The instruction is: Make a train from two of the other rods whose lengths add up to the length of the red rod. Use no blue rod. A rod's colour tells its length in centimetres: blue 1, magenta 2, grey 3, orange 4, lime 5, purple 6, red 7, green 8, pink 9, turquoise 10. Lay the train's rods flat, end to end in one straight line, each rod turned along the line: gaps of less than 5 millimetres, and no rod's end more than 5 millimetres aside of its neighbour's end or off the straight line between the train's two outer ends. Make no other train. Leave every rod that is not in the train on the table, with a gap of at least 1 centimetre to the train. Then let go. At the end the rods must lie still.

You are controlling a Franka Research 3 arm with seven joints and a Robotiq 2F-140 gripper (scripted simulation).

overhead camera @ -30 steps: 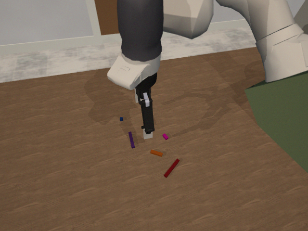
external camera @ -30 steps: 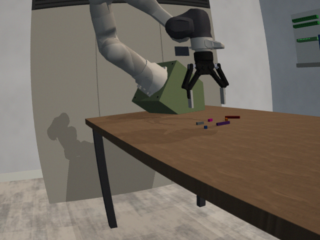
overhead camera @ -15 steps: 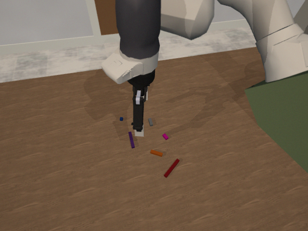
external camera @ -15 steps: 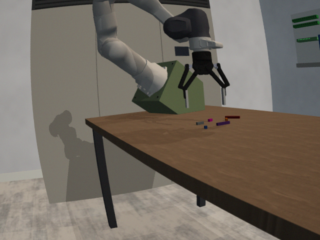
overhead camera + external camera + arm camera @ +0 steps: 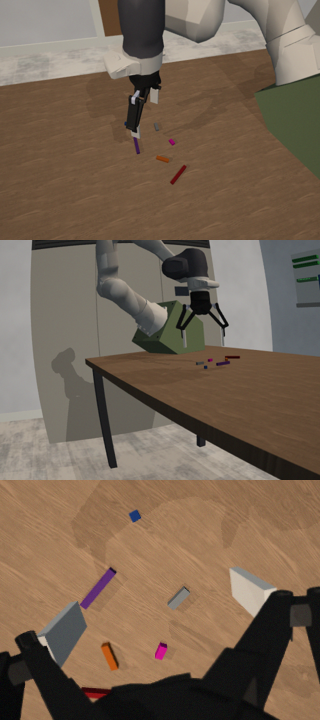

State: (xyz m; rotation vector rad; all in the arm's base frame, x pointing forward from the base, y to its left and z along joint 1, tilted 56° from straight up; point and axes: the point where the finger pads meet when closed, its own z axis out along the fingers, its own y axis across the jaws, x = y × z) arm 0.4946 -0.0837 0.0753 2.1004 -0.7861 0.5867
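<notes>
Wrist view looks straight down past the spread, empty pincer point(image 5: 159, 605) at the scattered rods on the wooden tabletop point(image 5: 240, 525). With blue ruled out, only the grey rod point(image 5: 178, 598) and the orange rod point(image 5: 109, 656) add up to the red rod point(image 5: 95, 693), which shows only as a sliver at the lower edge. Grey lies almost midway below the fingers; orange sits nearer the left pad point(image 5: 64, 631). The magenta rod point(image 5: 160, 651), purple rod point(image 5: 98, 588) and blue rod point(image 5: 134, 515) lie apart from both. These look like small, stiff, light blocks with smooth faces, so I judge they will skid or twist if nudged off-centre. Best hold: across the narrow width at mid-length, pads flat on the long sides, wrist turned to match the rod's axis.
</notes>
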